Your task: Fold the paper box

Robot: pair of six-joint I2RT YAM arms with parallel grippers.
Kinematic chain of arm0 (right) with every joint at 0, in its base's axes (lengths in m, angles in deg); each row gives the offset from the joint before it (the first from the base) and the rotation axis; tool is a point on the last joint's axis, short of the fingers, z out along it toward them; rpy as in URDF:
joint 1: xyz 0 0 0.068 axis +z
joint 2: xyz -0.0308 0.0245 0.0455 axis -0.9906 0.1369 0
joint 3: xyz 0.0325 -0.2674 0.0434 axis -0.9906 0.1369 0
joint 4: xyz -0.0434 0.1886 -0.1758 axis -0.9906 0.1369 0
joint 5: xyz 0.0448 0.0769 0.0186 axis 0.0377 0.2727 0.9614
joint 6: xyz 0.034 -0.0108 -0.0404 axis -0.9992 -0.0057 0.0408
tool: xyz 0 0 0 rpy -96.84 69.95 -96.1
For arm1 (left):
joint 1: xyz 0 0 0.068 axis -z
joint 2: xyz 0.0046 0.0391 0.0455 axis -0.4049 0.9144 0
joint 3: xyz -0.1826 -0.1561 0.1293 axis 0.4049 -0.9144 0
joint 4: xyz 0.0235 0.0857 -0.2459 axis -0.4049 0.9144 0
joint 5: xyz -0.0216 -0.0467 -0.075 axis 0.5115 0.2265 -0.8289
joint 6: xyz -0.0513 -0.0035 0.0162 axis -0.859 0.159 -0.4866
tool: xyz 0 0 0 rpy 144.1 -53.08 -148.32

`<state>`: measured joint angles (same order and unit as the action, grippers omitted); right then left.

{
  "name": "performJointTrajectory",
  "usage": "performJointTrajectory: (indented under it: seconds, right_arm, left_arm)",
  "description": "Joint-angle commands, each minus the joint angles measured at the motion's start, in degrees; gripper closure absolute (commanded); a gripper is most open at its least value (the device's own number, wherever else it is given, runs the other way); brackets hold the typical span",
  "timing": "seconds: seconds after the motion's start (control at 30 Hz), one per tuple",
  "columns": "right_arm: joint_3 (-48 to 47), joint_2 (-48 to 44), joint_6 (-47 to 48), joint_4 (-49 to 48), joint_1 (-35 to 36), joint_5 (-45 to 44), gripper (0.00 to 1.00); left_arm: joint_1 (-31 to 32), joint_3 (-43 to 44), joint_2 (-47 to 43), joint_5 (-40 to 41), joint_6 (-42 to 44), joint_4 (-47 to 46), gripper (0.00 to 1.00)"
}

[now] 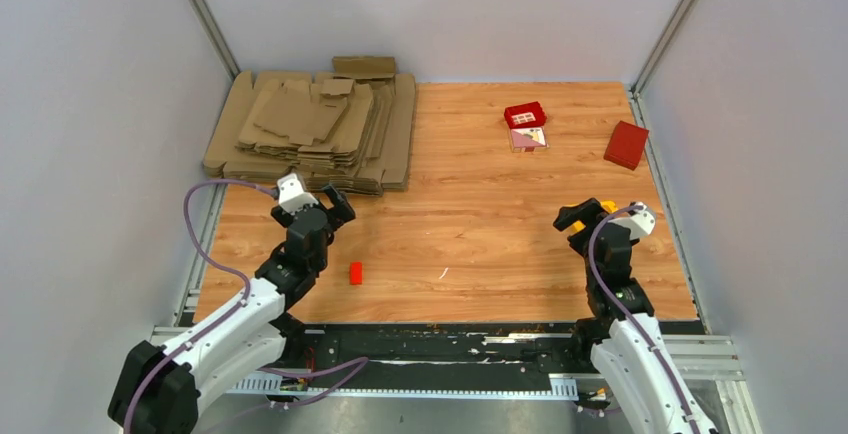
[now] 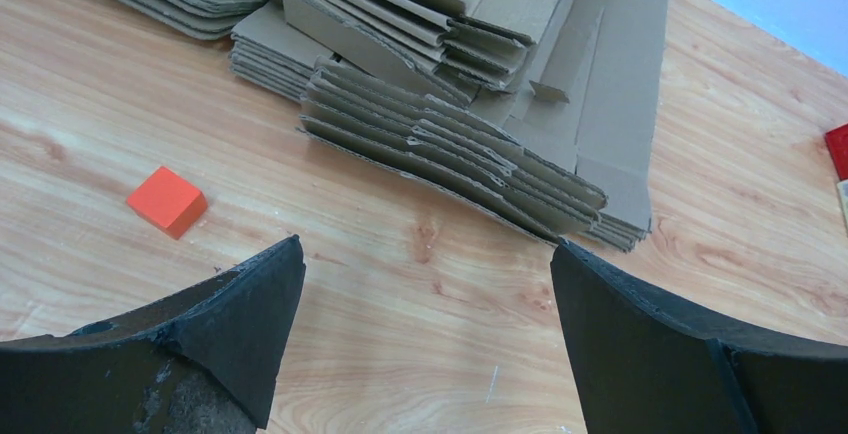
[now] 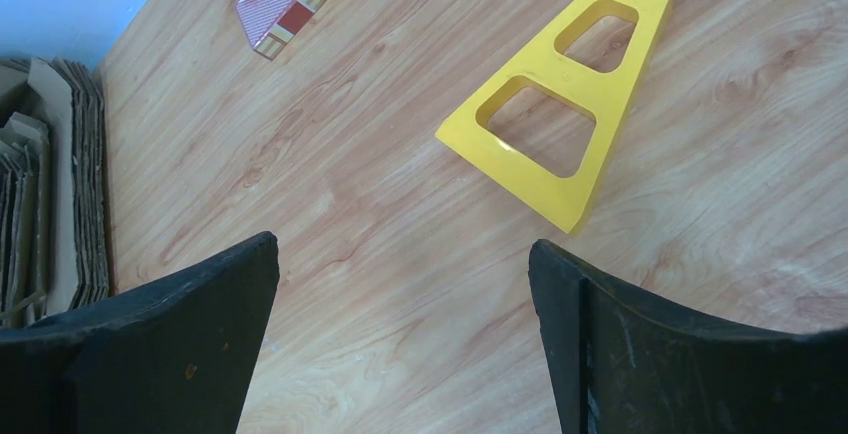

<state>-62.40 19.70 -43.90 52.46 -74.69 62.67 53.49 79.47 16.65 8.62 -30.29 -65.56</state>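
**Blank lies on the pile, straight ahead of the left claw**

The paper box (image 1: 298, 114) is, as far as I can judge, the small die-cut blank lying topmost on the pile of cardboard blanks (image 1: 385, 139) at the far-left corner of the table (image 1: 480, 214). No single piece lies apart from the pile on the wood. It is flat, with flaps showing. Its long axis seems to run roughly across the table, slanting a little away toward the right. The left wrist view shows the pile (image 2: 450, 154) at a slant, and I cannot pick out the top sheet there.

The near edge of the pile sits just beyond the left claw (image 1: 315, 204), which points at it. Its jaws are spread wide and hold nothing, with bare wood between them (image 2: 425, 249). A small orange block (image 2: 167, 200) rests on the table to its left in that view, clear of the path.

The right claw (image 1: 590, 222) is well apart, across the table, also spread and empty (image 3: 402, 244), over a yellow triangular frame (image 3: 555, 114). The left arm is plainly the nearer one. The reach probably goes forward and up onto the pile, meeting the blank across its shorter side.
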Motion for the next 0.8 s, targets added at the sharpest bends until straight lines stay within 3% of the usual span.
performJointTrajectory:
  seconds: [0.0,0.2,0.33,0.53,0.77]
  right_arm:
    - [-3.6,-0.7,-0.6,0.2,0.0,1.1,0.05]
    - [-3.4,-2.2,-0.3,0.6,0.0,1.3,0.05]
    - [-3.0,-3.0,-0.2,0.2,0.0,2.3,0.05]
    - [-2.7,-2.9,0.0,-0.5,0.0,4.1,0.05]
    - [-2.5,-3.2,0.3,-0.7,0.0,4.3,0.05]
  left_arm:
    - [-0.1,1.1,0.7,-0.3,1.7,-2.5,0.0]
    - [-0.1,2.4,4.2,-7.3,12.5,-6.7,0.0]
    - [-0.1,12.8,11.3,-10.6,16.7,2.2,0.0]
    - [-0.1,28.5,22.7,-6.1,21.3,13.8,0.0]
    - [-0.6,44.4,34.2,2.2,30.9,18.9,0.0]
